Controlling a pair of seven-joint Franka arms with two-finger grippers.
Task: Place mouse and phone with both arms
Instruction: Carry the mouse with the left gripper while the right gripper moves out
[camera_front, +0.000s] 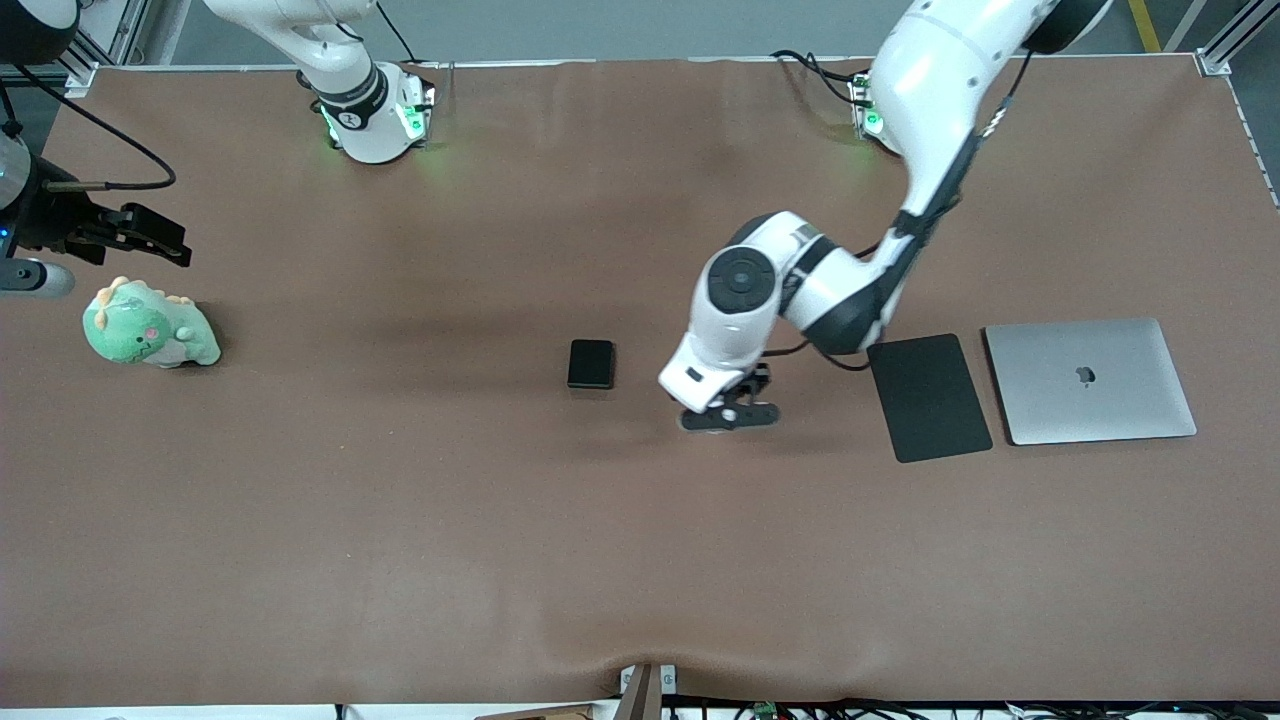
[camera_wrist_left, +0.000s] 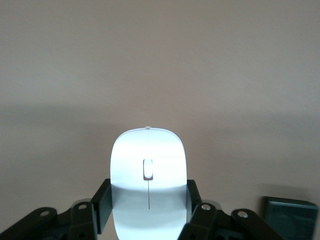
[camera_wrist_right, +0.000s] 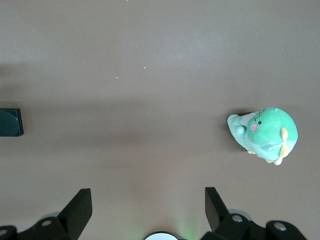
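In the left wrist view the white mouse (camera_wrist_left: 148, 175) sits between the black fingers (camera_wrist_left: 102, 205) of my left gripper (camera_wrist_left: 148, 200), which is shut on its sides. In the front view that left gripper (camera_front: 730, 412) is low over the middle of the table and its hand hides the mouse. The black phone (camera_front: 590, 363) lies flat beside it, toward the right arm's end, and shows as the phone (camera_wrist_left: 290, 217) at the wrist view's corner. My right gripper (camera_front: 165, 240) waits open over the right arm's end of the table; the right gripper (camera_wrist_right: 148, 200) holds nothing.
A green plush dinosaur (camera_front: 150, 325) lies under the right gripper's reach, seen as the plush (camera_wrist_right: 265, 134) too. A flat black mouse pad (camera_front: 928, 397) and a closed silver laptop (camera_front: 1090, 380) lie side by side toward the left arm's end.
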